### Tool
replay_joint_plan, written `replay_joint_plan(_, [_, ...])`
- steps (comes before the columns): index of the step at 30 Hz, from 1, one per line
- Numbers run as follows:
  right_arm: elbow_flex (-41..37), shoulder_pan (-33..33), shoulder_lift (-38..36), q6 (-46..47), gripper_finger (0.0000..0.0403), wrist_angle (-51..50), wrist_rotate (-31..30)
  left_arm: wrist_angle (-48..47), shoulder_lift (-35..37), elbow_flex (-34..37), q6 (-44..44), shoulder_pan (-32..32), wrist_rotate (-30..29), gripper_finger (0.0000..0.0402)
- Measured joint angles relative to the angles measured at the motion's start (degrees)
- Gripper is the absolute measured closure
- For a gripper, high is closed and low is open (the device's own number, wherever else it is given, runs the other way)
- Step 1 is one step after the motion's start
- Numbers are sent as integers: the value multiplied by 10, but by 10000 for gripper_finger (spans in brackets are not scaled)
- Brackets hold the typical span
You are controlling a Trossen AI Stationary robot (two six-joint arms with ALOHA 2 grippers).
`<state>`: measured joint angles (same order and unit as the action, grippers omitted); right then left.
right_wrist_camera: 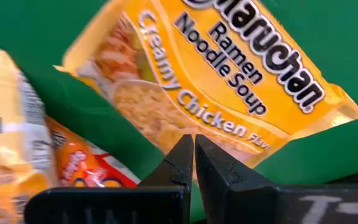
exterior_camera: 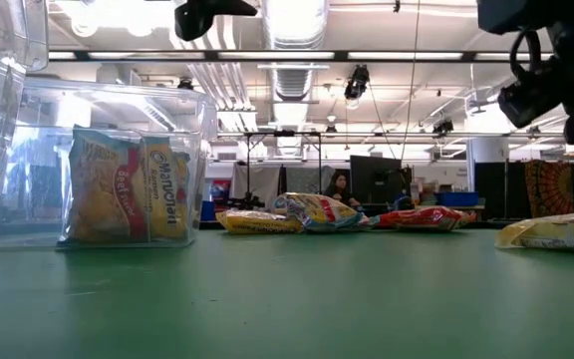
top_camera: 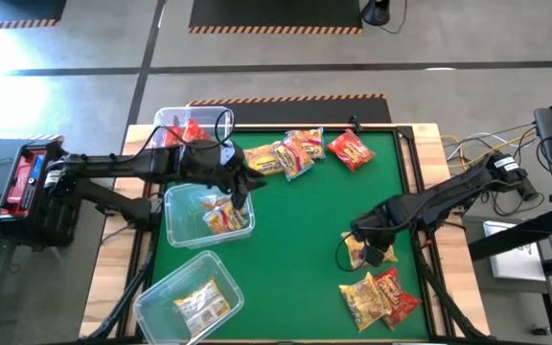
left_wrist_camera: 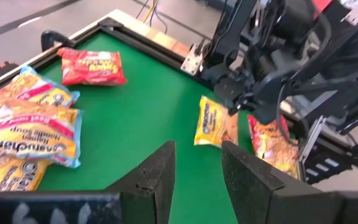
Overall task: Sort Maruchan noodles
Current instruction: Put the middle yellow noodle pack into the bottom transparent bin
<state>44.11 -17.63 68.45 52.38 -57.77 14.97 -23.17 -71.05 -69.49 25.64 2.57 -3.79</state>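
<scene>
My left gripper point(top_camera: 238, 190) is open and empty over the far right corner of the middle clear bin point(top_camera: 175, 225), which holds yellow Maruchan packets point(top_camera: 226, 218). Its open fingers show in the left wrist view point(left_wrist_camera: 197, 180). My right gripper point(top_camera: 374, 247) is shut and hangs above a yellow Creamy Chicken packet point(right_wrist_camera: 229, 93) that lies flat on the green table point(top_camera: 357, 252). In the right wrist view this gripper point(exterior_camera: 556, 80) is just above that packet point(exterior_camera: 556, 234).
A far bin point(top_camera: 166, 123) holds red packets and a near bin point(top_camera: 156, 305) holds one packet point(top_camera: 202, 305). Several packets point(top_camera: 286, 155) and a red one point(top_camera: 351, 150) lie at the far middle. Yellow and red packets point(top_camera: 379, 297) lie at the near right.
</scene>
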Motion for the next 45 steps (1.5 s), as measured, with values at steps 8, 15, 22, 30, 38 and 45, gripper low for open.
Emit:
replay_joint_plan(8, [-37,0,0,-20,394,21,-41,41,-12,0,4,-12,2,289])
replay_joint_plan(15, [-52,1,-1,-25,394,37,-106,73,-35,0,10,-25,4,289])
replay_joint_plan(22, [-57,22,-1,-36,394,65,-267,95,-48,0,28,-34,4,289])
replay_joint_plan(30, [-57,93,0,-36,394,72,-427,125,-77,0,51,-37,10,289])
replay_joint_plan(38, [-32,115,-5,-113,394,75,-349,162,-151,0,110,-37,21,289])
replay_joint_plan(45, [-47,114,0,-120,394,90,-330,223,-203,0,136,-36,15,289])
